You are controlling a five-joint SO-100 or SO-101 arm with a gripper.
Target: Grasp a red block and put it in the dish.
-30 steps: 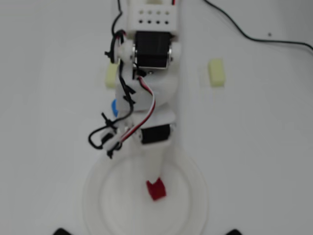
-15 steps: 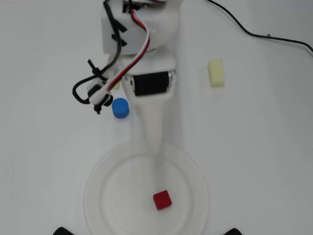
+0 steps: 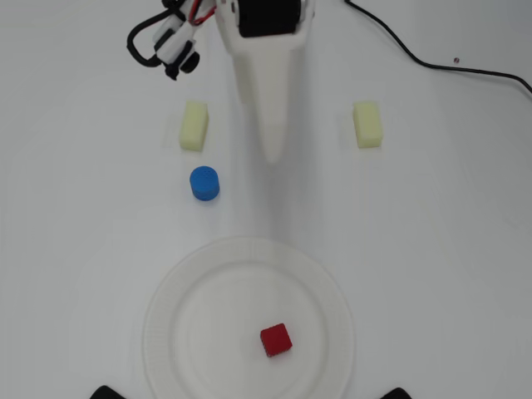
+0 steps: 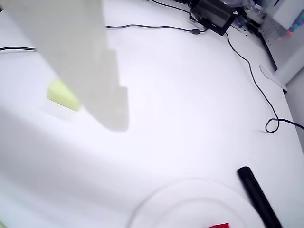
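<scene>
In the overhead view the red block (image 3: 276, 339) lay inside the dish (image 3: 166, 332), on its flat centre a little toward the picture's lower right, well apart from the gripper (image 3: 274, 154), which stood above the plate's far rim in the picture with bare table between them. The gripper showed as a single white tapering finger pointing down the frame toward the dish; nothing was between or against it, but only one finger could be made out, so whether the jaws stood wide or narrow could not be told here. To the gripper's picture-left sat a blue cylinder (image 3: 204, 183) and a pale yellow block (image 3: 194, 125); to its picture-right, another pale yellow block (image 3: 367, 124). None of them touched the finger or the plate. In the wrist view the gripper's pale finger (image 4: 90, 71) filled the upper left, blurred and empty, with a yellow block (image 4: 61, 94) partly hidden behind its left edge; the second finger was out of sight, so the opening again could not be judged. The dish's rim (image 4: 156, 202) curved along the bottom edge, far below the fingertip, and a sliver of the red block (image 4: 218, 225) peeked in at the very bottom. Judged from this, the placing looked done: the block rested in the dish and the gripper held nothing, so little seemed left beyond drawing the arm clear.
</scene>
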